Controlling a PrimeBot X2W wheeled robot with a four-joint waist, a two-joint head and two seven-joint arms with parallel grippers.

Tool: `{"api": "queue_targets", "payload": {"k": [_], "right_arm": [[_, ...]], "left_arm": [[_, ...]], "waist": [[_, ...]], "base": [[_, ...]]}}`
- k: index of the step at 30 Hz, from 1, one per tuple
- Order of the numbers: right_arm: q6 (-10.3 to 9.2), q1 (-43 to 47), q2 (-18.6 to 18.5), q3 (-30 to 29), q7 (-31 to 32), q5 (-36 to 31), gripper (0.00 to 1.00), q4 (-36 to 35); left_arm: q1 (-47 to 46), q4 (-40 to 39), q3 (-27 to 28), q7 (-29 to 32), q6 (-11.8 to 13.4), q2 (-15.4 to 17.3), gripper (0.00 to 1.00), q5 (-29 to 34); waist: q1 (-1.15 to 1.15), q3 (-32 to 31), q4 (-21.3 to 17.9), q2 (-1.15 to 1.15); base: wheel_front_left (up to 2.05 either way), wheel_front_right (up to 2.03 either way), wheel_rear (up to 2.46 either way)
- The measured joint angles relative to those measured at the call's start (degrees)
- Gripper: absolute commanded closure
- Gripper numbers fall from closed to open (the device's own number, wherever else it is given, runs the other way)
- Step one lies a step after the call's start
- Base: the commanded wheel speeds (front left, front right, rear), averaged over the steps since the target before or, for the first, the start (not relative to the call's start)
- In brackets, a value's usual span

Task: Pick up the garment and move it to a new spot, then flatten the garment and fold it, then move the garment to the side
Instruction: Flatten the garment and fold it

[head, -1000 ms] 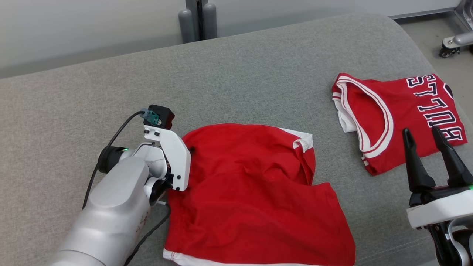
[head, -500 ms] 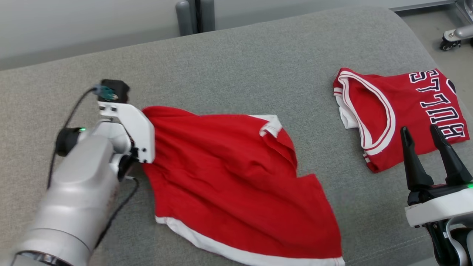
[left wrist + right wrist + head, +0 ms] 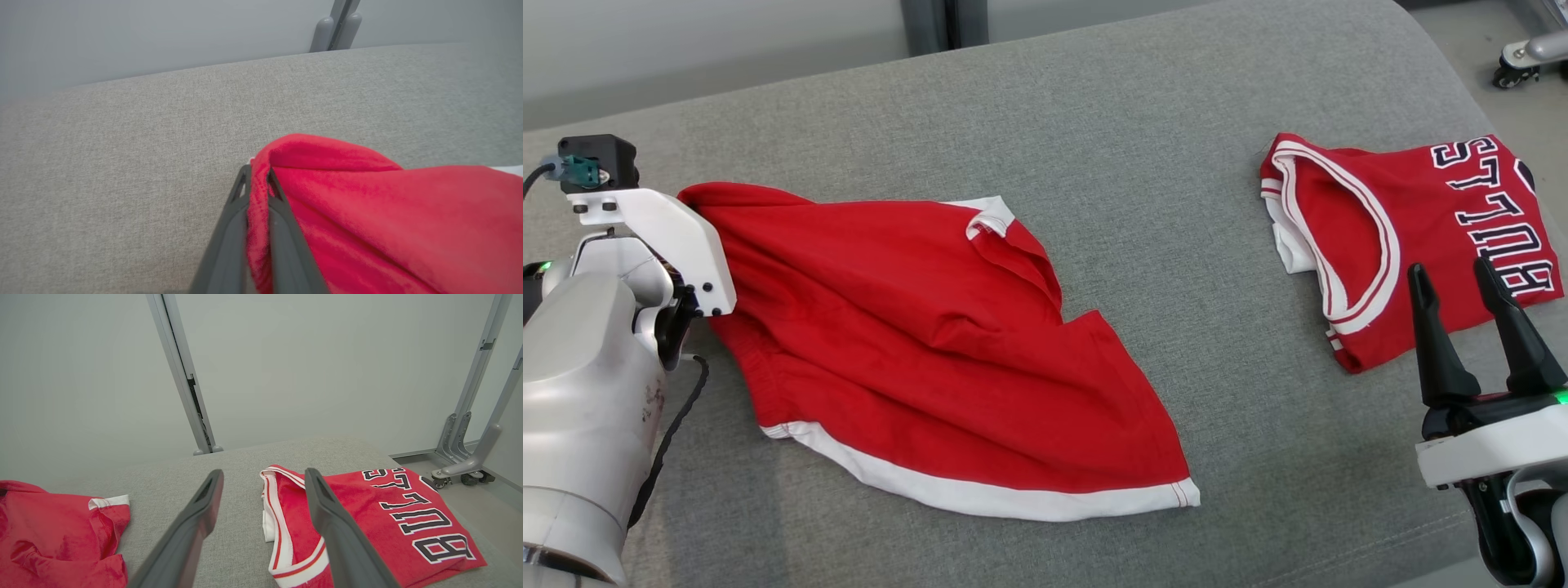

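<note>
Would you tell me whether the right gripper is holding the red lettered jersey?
No, the right gripper has its dark fingers open and empty, short of the red lettered jersey.

Left pincer [image 3: 258, 174] clamped tight, right pincer [image 3: 1451, 276] spread wide

Grey woven cushion [image 3: 1094, 122], broad, rounded off at the far right corner. Carries two red garments, well apart. Left of middle: shorts [image 3: 915, 343], spread loosely and creased, with a white hem [image 3: 980, 494] along the near edge and a white-trimmed fold at the far side, bunched up at the far left corner. Toward the right edge: jersey [image 3: 1380, 220], lying flat, its white-trimmed opening turned toward the middle, dark lettering [image 3: 1503, 220] running along its right part.
</note>
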Motion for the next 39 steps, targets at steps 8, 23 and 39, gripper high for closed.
{"api": "queue_targets", "payload": {"k": [8,23,39], "right_arm": [[0.0,-0.27,0.57,0.76,-0.07,-0.1,0.0,0.91],[0.0,4.37,1.02,2.54,0.0,2.3,0.0,0.43],[0.0,10.36,1.91,1.86,-1.22,-0.07,0.0,-1.66]], "left_arm": [[0.47,0.6,-0.26,-2.03,-2.92,-0.07,0.0,-0.8],[7.56,-9.1,-0.49,-16.82,-5.22,0.88,0.0,-0.69],[44.63,-56.73,7.91,-22.24,12.47,5.15,0.0,-0.76]], "waist": [[0.0,-1.68,1.09,0.0],[0.0,-12.29,6.36,0.0],[0.0,-17.52,12.47,0.0]], "base": [[0.0,0.0,0.0],[0.0,0.0,0.0],[0.0,0.0,0.0]]}}
